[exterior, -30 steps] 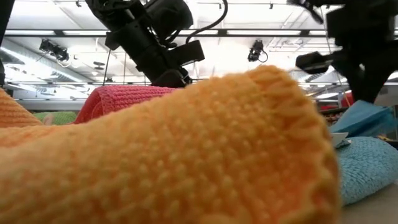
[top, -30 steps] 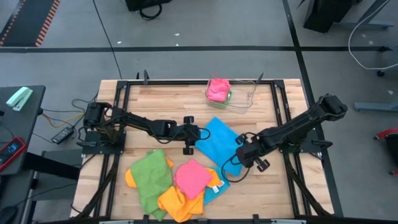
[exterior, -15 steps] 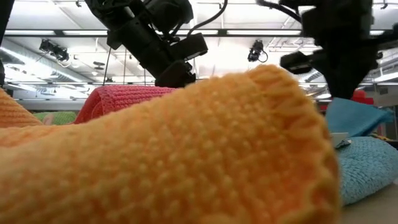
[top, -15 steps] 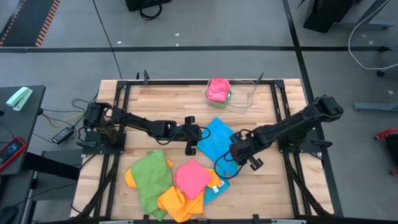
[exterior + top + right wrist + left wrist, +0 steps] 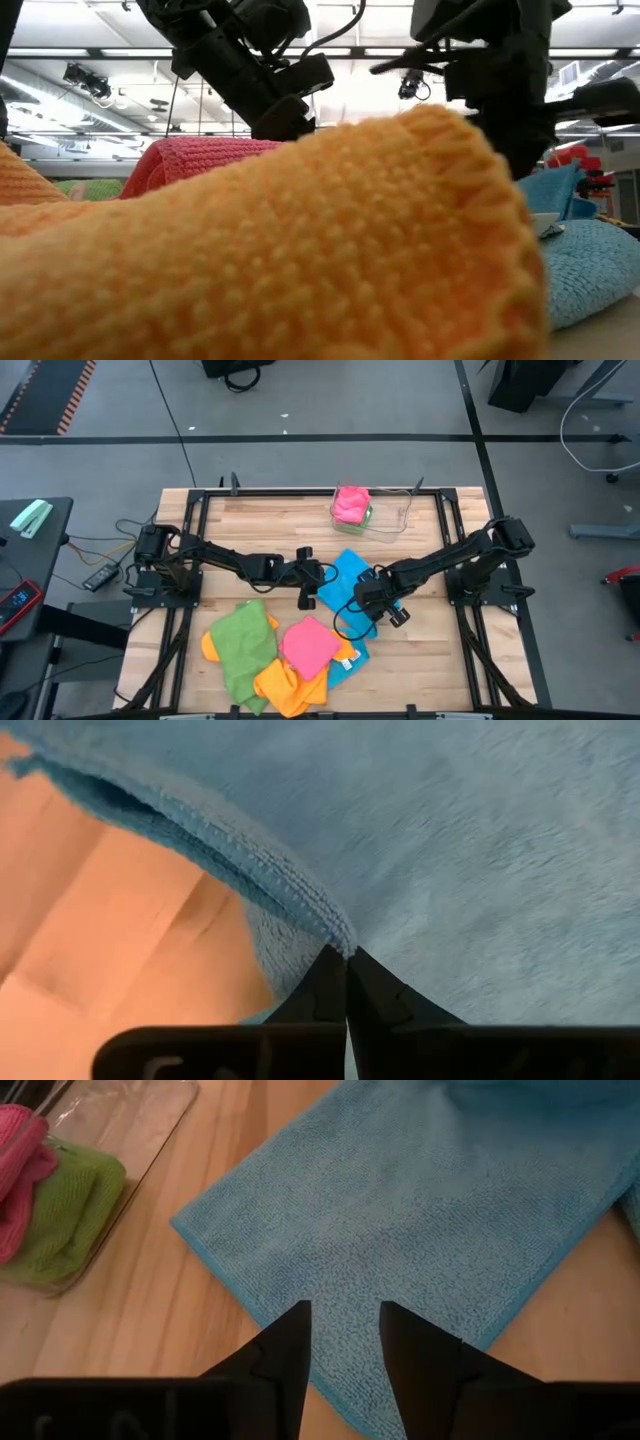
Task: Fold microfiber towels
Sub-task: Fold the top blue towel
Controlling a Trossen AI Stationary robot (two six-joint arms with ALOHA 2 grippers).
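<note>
High view: both dark arms reach inward over the wooden worktop (image 5: 260, 520) and meet at a sky-blue towel (image 5: 345, 572) lying near its middle. The left arm stretches out low from the left side, its left pincer (image 5: 322, 572) at the towel's left edge. The right arm comes in from the right, bent at the elbow, with the right pincer (image 5: 366, 598) over the towel's near-right part. Toward the front edge lies a loose heap: a green towel (image 5: 243, 645), a pink towel (image 5: 309, 643), an orange towel (image 5: 285, 685) and another blue towel (image 5: 350, 657) peeking out beside them. At the back edge a clear tray (image 5: 385, 515) holds a pink cloth (image 5: 350, 503).

Low view: an orange towel (image 5: 280, 250) fills most of the frame and blocks the worktop. Both arms show dark behind it.

Left wrist view: the left pincer's 2 fingers (image 5: 290, 1345) stand a narrow gap apart over the blue towel's edge, gripping nothing. The tray, with pink and green cloths, sits off to one side.

Right wrist view: the right pincer's fingers (image 5: 330, 990) are pressed together on the blue towel's hem, lifting that edge above the wood.
</note>
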